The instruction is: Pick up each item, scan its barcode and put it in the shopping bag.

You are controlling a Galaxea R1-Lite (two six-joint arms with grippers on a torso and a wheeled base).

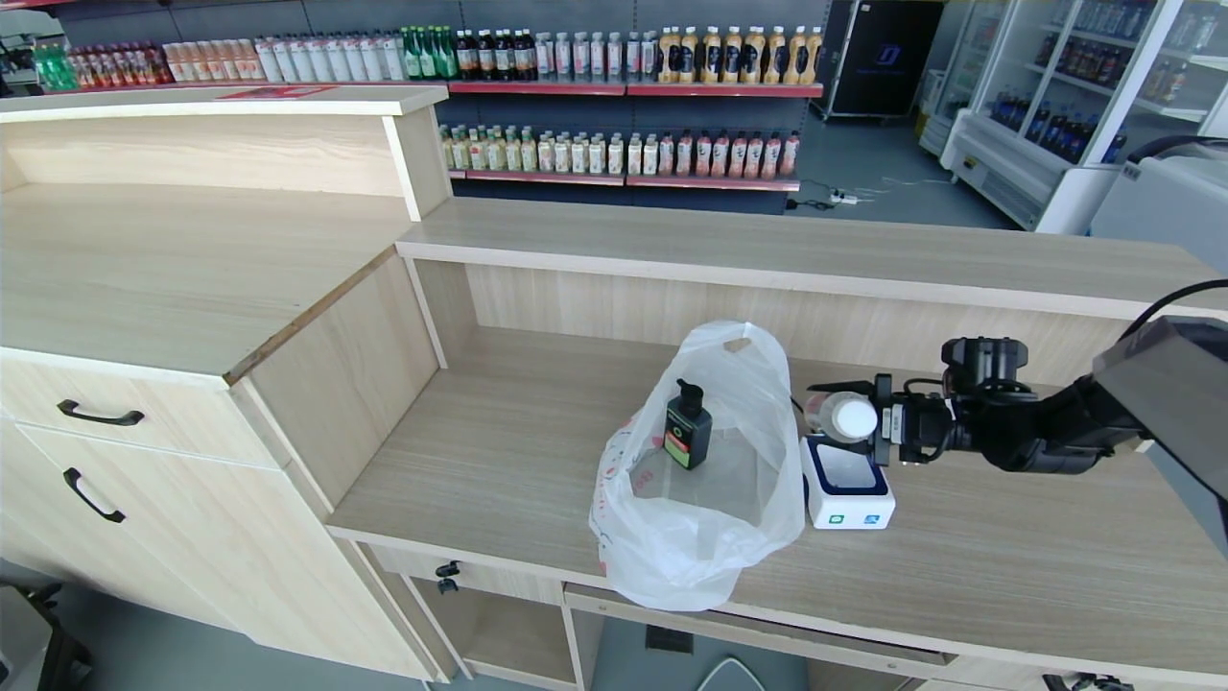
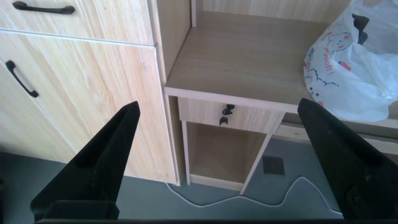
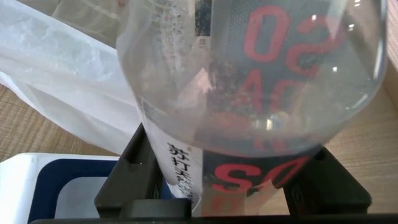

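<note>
Counter (image 1: 499, 461): pale wood, drink shelves behind.
Shopping bag (image 1: 672, 547): white, open; holds dark pump bottle (image 1: 688, 427).
Scanner (image 1: 846, 489): beside bag.
Right jaws: clamped on clear bottle (image 1: 844, 417) above scanner.
Left jaws: wide apart, empty.

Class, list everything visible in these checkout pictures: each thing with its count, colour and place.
Counter: one, light wood, under the items.
Shopping bag: one, translucent white, open on the counter.
Pump bottle: one, dark, red-green label, upright inside the bag.
Scanner: one, white with blue top, beside the bag.
Clear bottle: one, red lettering, above the scanner.
Drink shelves: two, red-edged, behind the counter.
Left tool: one, black, open, facing the cabinet.
Right tool: one, black, shut on the clear bottle.
</note>
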